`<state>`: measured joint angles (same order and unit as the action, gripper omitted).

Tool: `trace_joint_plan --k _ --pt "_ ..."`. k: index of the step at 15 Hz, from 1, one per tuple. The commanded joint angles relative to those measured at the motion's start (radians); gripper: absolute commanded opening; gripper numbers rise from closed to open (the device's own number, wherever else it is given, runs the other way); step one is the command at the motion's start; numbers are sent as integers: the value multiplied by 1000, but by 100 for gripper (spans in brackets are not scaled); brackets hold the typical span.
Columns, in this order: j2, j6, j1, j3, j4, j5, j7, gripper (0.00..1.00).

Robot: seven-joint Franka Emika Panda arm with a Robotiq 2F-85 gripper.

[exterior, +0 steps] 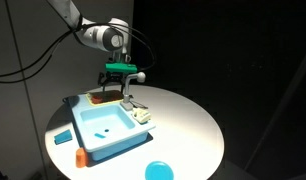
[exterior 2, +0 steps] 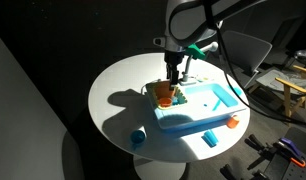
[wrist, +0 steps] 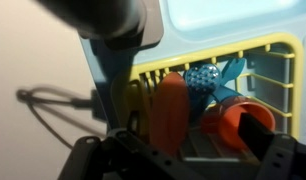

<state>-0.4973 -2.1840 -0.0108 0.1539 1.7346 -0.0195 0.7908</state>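
Dark walls ring a white table [exterior: 193, 120] bearing a toy sink [exterior: 103, 126]. Its yellow rack [wrist: 253, 48] corrals an orange cup [wrist: 228, 125]; the hand [exterior: 117, 90] hovers above it, spread wide.

round white table [exterior: 198, 118], toy sink [exterior: 105, 127], blue disc [exterior: 159, 171]

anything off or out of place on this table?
Nothing spilled or visibly broken. One oddity: a blue disc lies alone near the edge of the table, apart from the toy sink. The pieces in the yellow rack sit jumbled at angles beneath the open claw.
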Motion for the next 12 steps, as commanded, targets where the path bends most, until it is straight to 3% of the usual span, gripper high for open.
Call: trace_joint_plan --k 1,8,9,10,12 --pt "-23 57 16 23 -47 38 42 100" --pt "-24 93 12 34 -51 70 57 100" --pt "-24 97 12 35 -51 71 58 75" --pt "-23 102 11 36 -52 71 58 73" --pt "-22 107 10 38 -53 70 59 56"
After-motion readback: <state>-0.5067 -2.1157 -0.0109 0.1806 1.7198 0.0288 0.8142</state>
